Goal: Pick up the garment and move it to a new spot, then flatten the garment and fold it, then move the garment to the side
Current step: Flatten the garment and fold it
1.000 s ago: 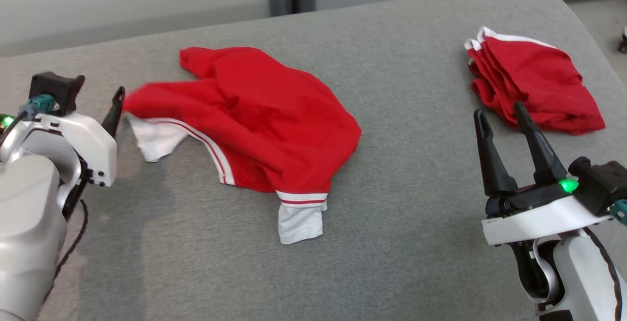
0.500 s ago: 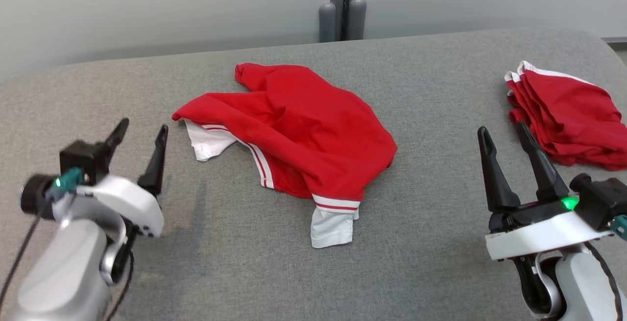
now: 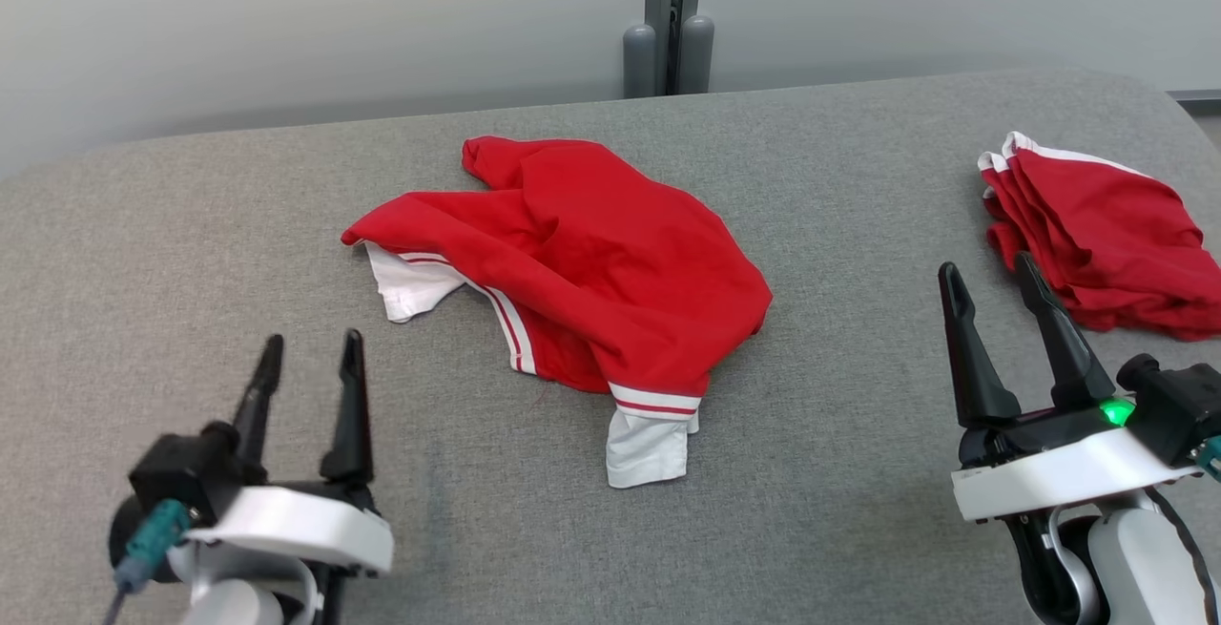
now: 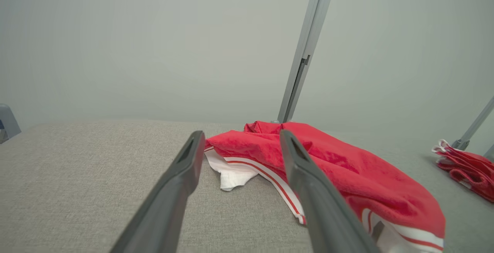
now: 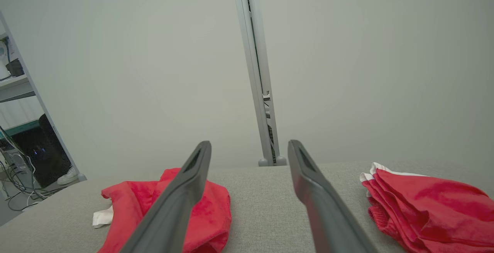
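The garment [image 3: 591,262], red with white striped trim, lies crumpled in the middle of the grey table [image 3: 191,224], one white cuff pointing toward me. My left gripper [image 3: 313,346] hovers open and empty at the near left, a short way from the garment's white left corner. The left wrist view looks between that gripper's [image 4: 242,135] fingers at the garment [image 4: 347,175] just ahead. My right gripper [image 3: 986,270] stands open and empty at the near right, apart from the garment. Its [image 5: 250,145] wrist view has the garment [image 5: 208,206] at lower left.
A pile of folded red garments [image 3: 1097,243] with white edging sits at the table's right end, just beyond my right gripper, also seen as the pile [image 5: 424,202]. A grey post [image 3: 668,24] rises behind the table's far edge. Bare grey cloth surrounds the garment.
My left gripper has drawn back from the garment's left edge toward the near left. The garment's left part has settled on the table. The head camera has turned.
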You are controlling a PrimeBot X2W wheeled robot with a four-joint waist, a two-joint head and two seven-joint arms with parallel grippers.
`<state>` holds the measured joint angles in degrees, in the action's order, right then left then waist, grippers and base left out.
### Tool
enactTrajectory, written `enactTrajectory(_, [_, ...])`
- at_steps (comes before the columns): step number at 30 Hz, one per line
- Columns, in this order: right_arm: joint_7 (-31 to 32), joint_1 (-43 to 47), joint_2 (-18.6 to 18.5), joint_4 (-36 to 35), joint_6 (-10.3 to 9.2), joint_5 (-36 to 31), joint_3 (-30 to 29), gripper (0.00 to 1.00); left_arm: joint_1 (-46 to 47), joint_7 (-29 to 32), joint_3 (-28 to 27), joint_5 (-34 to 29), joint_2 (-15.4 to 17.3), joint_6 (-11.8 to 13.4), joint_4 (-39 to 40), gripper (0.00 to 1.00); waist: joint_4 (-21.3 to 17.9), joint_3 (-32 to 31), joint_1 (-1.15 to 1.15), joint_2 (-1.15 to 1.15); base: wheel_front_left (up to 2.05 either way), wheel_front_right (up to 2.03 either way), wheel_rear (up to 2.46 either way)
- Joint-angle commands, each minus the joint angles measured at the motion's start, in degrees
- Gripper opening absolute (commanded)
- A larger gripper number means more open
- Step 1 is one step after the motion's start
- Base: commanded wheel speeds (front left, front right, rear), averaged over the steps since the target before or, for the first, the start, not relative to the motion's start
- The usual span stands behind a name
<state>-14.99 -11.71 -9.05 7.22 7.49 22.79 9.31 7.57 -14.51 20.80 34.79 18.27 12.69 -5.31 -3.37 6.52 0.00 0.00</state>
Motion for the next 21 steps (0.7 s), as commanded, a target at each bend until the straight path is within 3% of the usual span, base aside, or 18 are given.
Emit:
enactTrajectory(1, [-0.27, 0.63, -0.07, -0.1, 0.01, 0.28, -0.23, 1.0, -0.66, -0.23, 0.26, -0.46, -0.18, 0.42, 0.61, 1.0, 0.1, 0.02, 0.0, 0.0, 0.0, 0.0, 0.0])
enactTrajectory(12, [-0.27, 0.56, -0.77, 0.29, 0.01, 0.28, 0.2, 1.0, -2.65, -0.14, 2.42, -1.28, -1.28, 1.46, 2.1, 1.0, 0.25, -1.05, 0.0, 0.0, 0.0, 0.0, 0.0])
enactTrajectory(21, [-0.27, 0.16, -0.84, 0.35, 0.01, 0.18, 0.31, 1.0, -1.93, 0.17, 3.67, -1.46, -1.65, 0.3, 1.14, 1.0, -0.18, -1.0, 0.0, 0.0, 0.0, 0.0, 0.0])
